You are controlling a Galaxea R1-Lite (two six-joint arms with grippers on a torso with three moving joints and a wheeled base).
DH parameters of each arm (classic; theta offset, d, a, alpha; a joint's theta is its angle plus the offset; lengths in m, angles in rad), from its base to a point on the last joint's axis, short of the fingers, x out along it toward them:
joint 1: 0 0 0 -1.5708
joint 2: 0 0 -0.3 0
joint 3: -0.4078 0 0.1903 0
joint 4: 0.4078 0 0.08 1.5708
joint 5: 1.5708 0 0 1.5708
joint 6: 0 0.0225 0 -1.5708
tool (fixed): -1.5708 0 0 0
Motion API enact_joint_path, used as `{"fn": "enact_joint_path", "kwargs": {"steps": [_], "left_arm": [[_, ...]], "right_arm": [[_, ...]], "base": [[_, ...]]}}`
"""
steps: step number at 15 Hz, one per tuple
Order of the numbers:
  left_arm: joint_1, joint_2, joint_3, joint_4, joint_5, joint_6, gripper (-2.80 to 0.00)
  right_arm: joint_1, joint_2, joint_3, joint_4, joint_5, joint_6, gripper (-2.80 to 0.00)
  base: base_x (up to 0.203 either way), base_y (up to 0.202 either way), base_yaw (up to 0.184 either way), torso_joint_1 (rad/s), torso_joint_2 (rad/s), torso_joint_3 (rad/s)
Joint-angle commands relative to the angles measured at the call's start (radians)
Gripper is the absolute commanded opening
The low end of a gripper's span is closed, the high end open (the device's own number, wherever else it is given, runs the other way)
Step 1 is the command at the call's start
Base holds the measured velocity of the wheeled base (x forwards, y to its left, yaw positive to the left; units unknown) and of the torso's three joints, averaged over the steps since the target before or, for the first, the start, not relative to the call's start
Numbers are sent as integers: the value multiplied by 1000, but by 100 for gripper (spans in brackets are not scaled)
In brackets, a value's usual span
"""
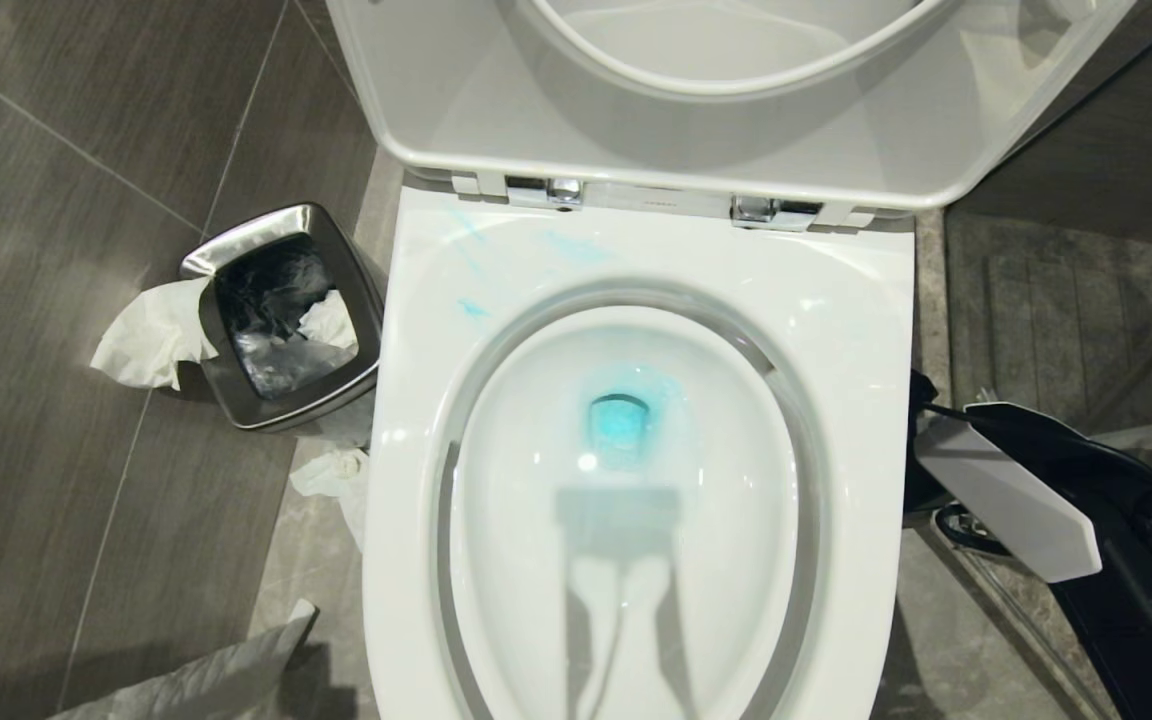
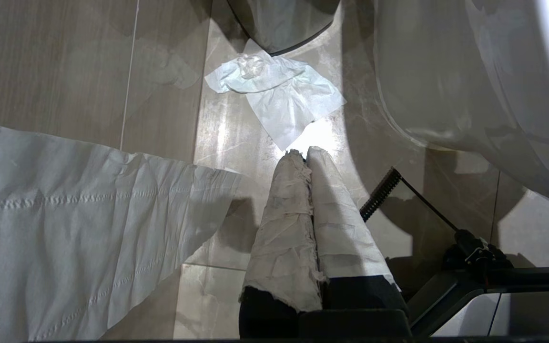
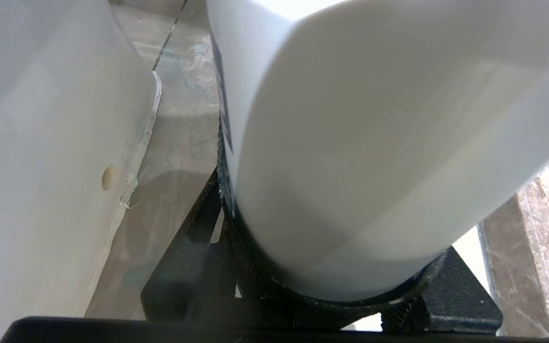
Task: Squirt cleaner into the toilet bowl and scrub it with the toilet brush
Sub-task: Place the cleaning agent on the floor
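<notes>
The toilet bowl (image 1: 626, 480) stands with seat and lid raised (image 1: 736, 130). Blue liquid colours its water (image 1: 621, 420), and blue smears mark the back left of the rim (image 1: 471, 308). My right arm (image 1: 1006, 500) reaches down beside the bowl's right side. In the right wrist view my right gripper (image 3: 324, 300) is shut on the white cleaner (image 3: 374, 143), next to the toilet's outer wall (image 3: 41, 143); the nozzle is hidden. My left gripper (image 2: 305, 152) is shut on nothing, its wrapped fingers (image 2: 284, 219) pointing at the floor by the toilet's base. The toilet brush is out of view.
A small steel bin (image 1: 236, 250), with a little tissue in it, stands left of the toilet. Crumpled tissues lie on the floor (image 1: 336, 480) (image 2: 279, 90). A large paper sheet (image 2: 65, 224) hangs near my left gripper. A stone ledge (image 1: 1086, 300) runs along the right.
</notes>
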Motion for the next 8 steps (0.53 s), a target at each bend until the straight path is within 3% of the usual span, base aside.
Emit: {"fn": "enact_joint_path", "kwargs": {"steps": [1,8], "left_arm": [[0,2,0,0,-1,0,-280],[0,2,0,0,-1,0,-280]], "right_arm": [[2,11,0,-9,-1,-2,-280],[1,12,4,-9,-14,2,-280]], "base": [[0,0,0,0,0,0],[0,0,0,0,0,0]]}}
